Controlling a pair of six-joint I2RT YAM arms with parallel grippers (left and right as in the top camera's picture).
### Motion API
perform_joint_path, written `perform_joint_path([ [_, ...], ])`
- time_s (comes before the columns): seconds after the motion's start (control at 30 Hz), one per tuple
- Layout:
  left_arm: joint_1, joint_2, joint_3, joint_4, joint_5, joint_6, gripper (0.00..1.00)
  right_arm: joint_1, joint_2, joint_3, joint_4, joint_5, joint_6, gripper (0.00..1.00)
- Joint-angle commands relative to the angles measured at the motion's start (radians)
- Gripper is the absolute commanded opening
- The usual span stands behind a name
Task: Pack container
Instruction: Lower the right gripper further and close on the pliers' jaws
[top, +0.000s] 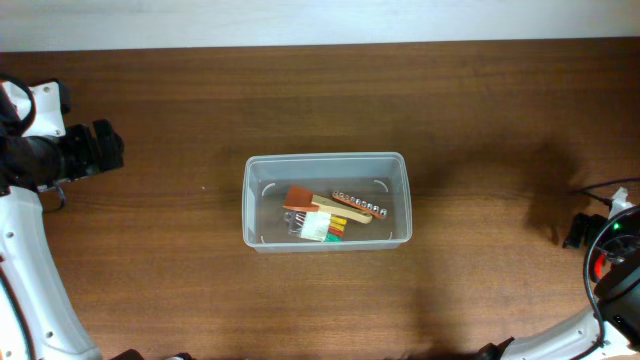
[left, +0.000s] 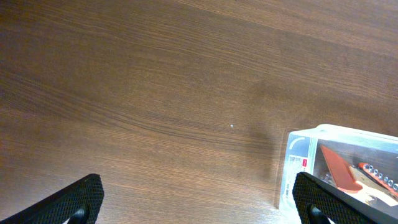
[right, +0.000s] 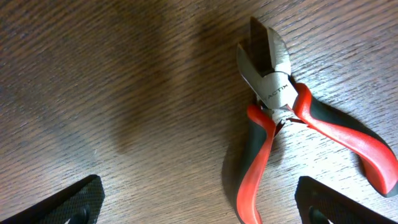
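Note:
The clear plastic container (top: 325, 158) stands at the table's middle and holds several small tools, among them an orange scraper (top: 298, 198) and a socket strip (top: 360, 206). Its corner shows in the left wrist view (left: 297, 155), just in front of my right finger. My left gripper (top: 105, 145) (left: 202, 208) is open and empty over bare wood, left of the container. My right gripper (top: 574, 232) (right: 199, 208) is open at the table's right edge, low over red-and-black cutting pliers (right: 280, 93). One pliers handle lies between its fingers, and nothing is gripped.
The wooden table top (top: 480, 110) stretches all round the container. A white wall edge runs along the far side (top: 320, 20). The arms' white links lie along the left and right edges.

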Motion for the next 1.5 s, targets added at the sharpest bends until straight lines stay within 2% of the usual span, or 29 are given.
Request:
perform_joint_path([
  [0.0,0.003,0.002,0.02,0.001,0.011,-0.009,0.99,-0.002,0.013,-0.007,0.004,-0.01,0.008,0.99],
  [1.03,0.003,0.002,0.02,0.001,0.011,-0.009,0.99,-0.002,0.013,-0.073,0.064,-0.017,0.009,0.99],
  [1.2,0.003,0.002,0.02,0.001,0.011,-0.009,0.99,-0.002,0.013,-0.073,0.093,-0.006,0.093,0.99],
  [1.37,0.003,0.002,0.02,0.001,0.011,-0.009,0.99,-0.002,0.013,-0.073,0.092,-0.006,0.091,1.0],
  [1.4,0.003,0.002,0.02,0.001,0.011,-0.009,0.99,-0.002,0.013,-0.073,0.092,-0.006,0.091,0.98],
  [1.47,0.003,0.002,0.02,0.001,0.01,-0.009,0.99,-0.002,0.013,-0.073,0.092,-0.006,0.091,0.87],
])
